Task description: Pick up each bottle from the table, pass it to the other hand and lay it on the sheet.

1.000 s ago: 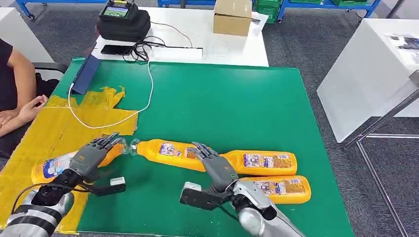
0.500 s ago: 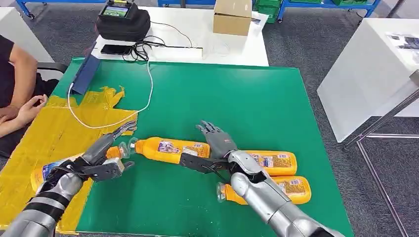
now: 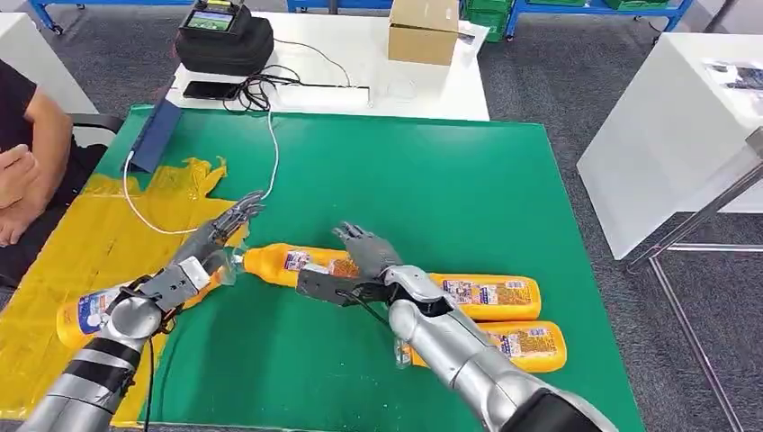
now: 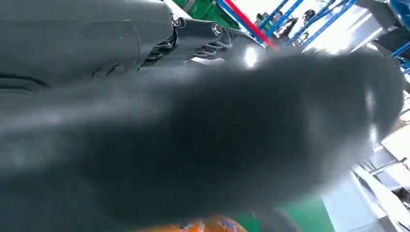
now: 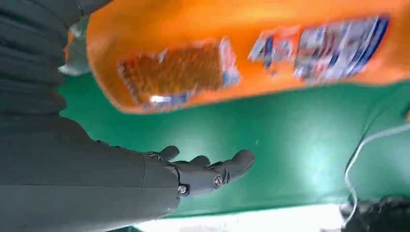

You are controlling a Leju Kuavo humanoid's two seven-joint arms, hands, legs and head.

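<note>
An orange bottle (image 3: 292, 263) lies on the green table (image 3: 432, 180) with its clear cap toward my left hand (image 3: 216, 245). That hand is beside the cap with its fingers stretched out straight, and it shows as a dark blur (image 4: 193, 145) in the left wrist view. My right hand (image 3: 364, 252) is at the bottle's base end. In the right wrist view its fingers (image 5: 208, 174) are spread and apart from the bottle (image 5: 241, 63). Two more orange bottles (image 3: 490, 295) (image 3: 522, 346) lie side by side behind my right arm. Another bottle (image 3: 85, 310) lies on the yellow sheet (image 3: 90, 234).
A person's arm (image 3: 18, 171) rests at the table's left edge. A white cable (image 3: 270, 171) runs from a blue board (image 3: 157, 135) across the sheet. A white table behind holds a black device (image 3: 225, 36) and a cardboard box (image 3: 423, 31). Another white table (image 3: 666, 135) stands to the right.
My right hand turned and moved up and left, and the bottle's base end swung with it. My left hand rose off the sheet beside the cap. The person's hand pulled back.
</note>
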